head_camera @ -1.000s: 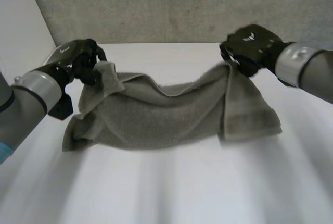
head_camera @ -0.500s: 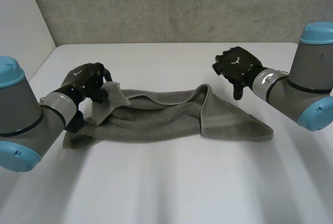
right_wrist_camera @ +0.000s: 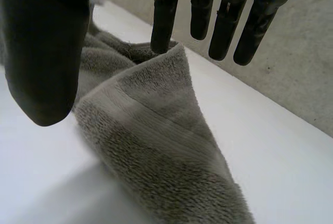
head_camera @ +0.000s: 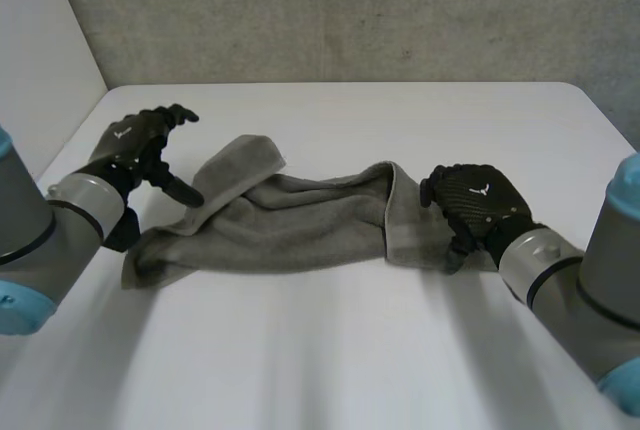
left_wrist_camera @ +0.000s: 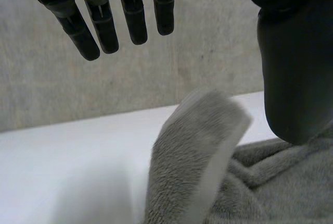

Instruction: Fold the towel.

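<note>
Across the middle of the white worktop (head_camera: pixel 330 350) the towel (head_camera: pixel 290 225) lies bunched, its left corner flipped up; folding it like this would likely trap creases. Bare surface lies open toward the near and far edges. The left hand (head_camera: pixel 135 150) and right hand (head_camera: pixel 475 205) are at the towel's ends, fingers straight, holding nothing.

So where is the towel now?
In the head view the towel lies bunched across the table, between the open left hand and the open right hand, which is over its right end.
</note>
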